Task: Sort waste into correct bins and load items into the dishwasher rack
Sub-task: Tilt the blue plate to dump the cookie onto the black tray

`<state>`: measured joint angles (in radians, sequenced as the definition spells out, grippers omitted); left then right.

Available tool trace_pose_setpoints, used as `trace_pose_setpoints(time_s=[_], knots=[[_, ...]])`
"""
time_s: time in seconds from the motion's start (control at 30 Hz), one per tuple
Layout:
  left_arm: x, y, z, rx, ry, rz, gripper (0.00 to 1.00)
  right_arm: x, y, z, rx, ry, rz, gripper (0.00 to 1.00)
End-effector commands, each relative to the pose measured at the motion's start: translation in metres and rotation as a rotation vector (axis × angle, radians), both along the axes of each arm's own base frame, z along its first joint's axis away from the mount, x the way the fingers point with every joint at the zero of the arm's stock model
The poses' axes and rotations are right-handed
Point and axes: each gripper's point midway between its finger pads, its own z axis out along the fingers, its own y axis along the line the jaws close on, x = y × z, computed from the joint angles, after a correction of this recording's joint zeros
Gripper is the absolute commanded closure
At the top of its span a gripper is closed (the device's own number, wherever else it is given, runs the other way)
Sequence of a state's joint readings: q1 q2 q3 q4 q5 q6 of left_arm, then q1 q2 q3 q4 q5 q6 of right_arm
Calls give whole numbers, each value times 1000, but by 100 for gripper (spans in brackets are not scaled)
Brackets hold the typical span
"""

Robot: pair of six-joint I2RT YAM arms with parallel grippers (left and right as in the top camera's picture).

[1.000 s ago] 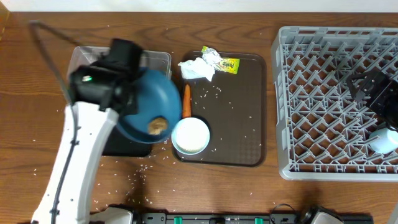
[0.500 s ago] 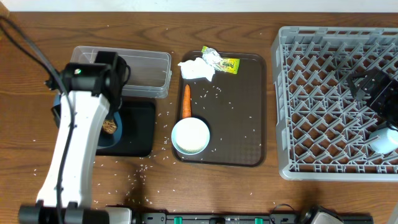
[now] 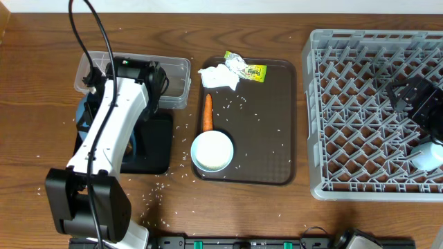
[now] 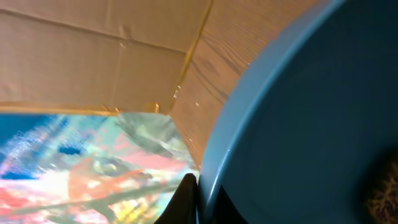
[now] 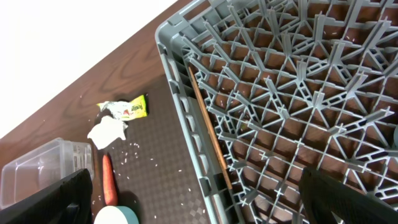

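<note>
My left gripper [image 4: 200,194] is shut on the rim of the dark-blue plate [image 4: 298,118]. A brown food lump [image 4: 382,194] still lies on the plate. From overhead the white left arm [image 3: 114,117] covers most of the plate [image 3: 84,115], which is tilted above the black tub [image 3: 158,142]. Beside it lies the clear tub [image 3: 174,76]. The tissue [image 3: 218,77], foil wrapper [image 3: 250,70], carrot [image 3: 208,113], white bowl [image 3: 212,151] and rice grains [image 3: 234,104] lie on the brown tray [image 3: 266,138]. My right gripper [image 5: 205,205] hangs open over the grey rack [image 3: 360,104].
A small white cup [image 3: 429,154] sits in the rack's near right corner. More rice [image 3: 156,190] is scattered over the wooden table in front of the tubs. The right wrist view also takes in the carrot [image 5: 109,180] and tissue [image 5: 107,132].
The left arm has swung left with the plate, from beside the tray to over the black tub, and now covers most of it. The right arm has stayed still.
</note>
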<state>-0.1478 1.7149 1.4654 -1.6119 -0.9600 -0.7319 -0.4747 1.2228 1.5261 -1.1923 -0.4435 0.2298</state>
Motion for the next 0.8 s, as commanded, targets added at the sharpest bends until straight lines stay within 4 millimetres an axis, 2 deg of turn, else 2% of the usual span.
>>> trace_pose_setpoints(time_s=[0.0,0.17,0.23,0.3,0.33,0.43,0.57,0.67,0.77], knots=[[-6,8,18,79,65,-37,94,1,2,1,-14,-4,15,1],[-4,10,23,108,85,-61,94,2,2,2,-17,-10,15,1],[-8,5,15,55,99,-47,94,2,2,2,-16,-9,15,1],[-14,-9,3,-44,125,-41,94,1,2,2,-15,-6,15,1],[-14,-13,4,-46,113,-54,94,0,3,1,-12,-1,15,1],[3,-10,26,110,87,-149,94,-1,3,0,-9,4,15,1],[-6,-22,9,1,103,-117,94,-2,4,-1,-8,11,15,1],[4,-13,28,133,127,-190,94,-3,3,-2,-8,15,13,1],[-1,-18,22,81,118,-173,94,-2,3,-1,-11,8,12,1]])
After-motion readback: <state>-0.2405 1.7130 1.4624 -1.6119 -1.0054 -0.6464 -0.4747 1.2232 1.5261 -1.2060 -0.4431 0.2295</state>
